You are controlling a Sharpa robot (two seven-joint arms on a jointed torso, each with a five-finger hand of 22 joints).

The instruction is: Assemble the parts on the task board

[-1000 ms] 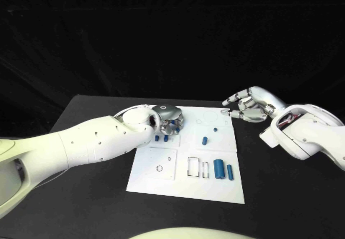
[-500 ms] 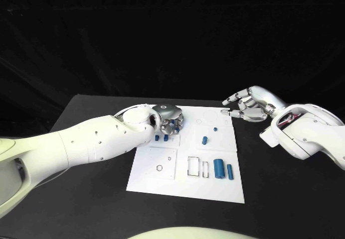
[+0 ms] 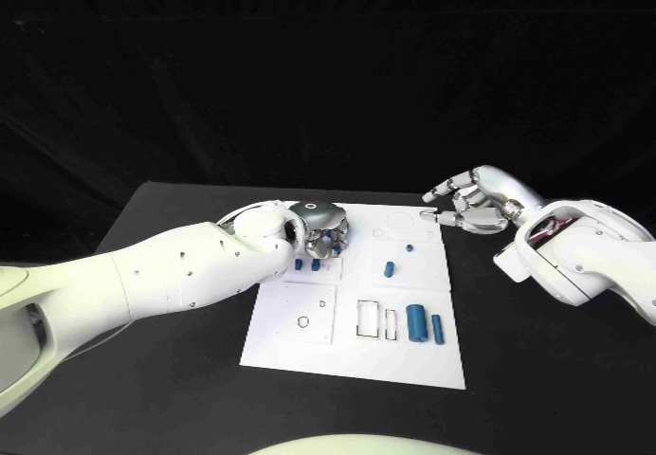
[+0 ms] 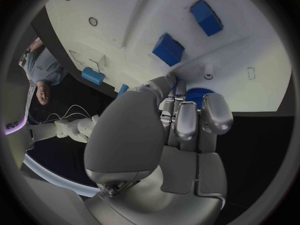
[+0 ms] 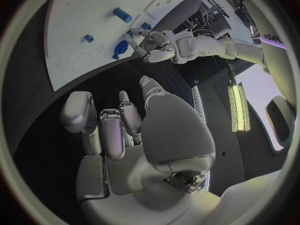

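Two hands of mine are over the table: my left hand (image 3: 320, 227) hangs over the far left part of the white task board (image 3: 308, 346), fingers curled round a blue part (image 4: 199, 95) that I grip at the fingertips, with two small blue blocks (image 3: 309, 265) on the board just beside them. My right hand (image 3: 472, 201) hovers at the board's far right corner, fingers bent inward and grasping nothing. Near the board's front right lie a thick blue cylinder (image 3: 415, 321) and a thinner blue rod (image 3: 438, 328) side by side.
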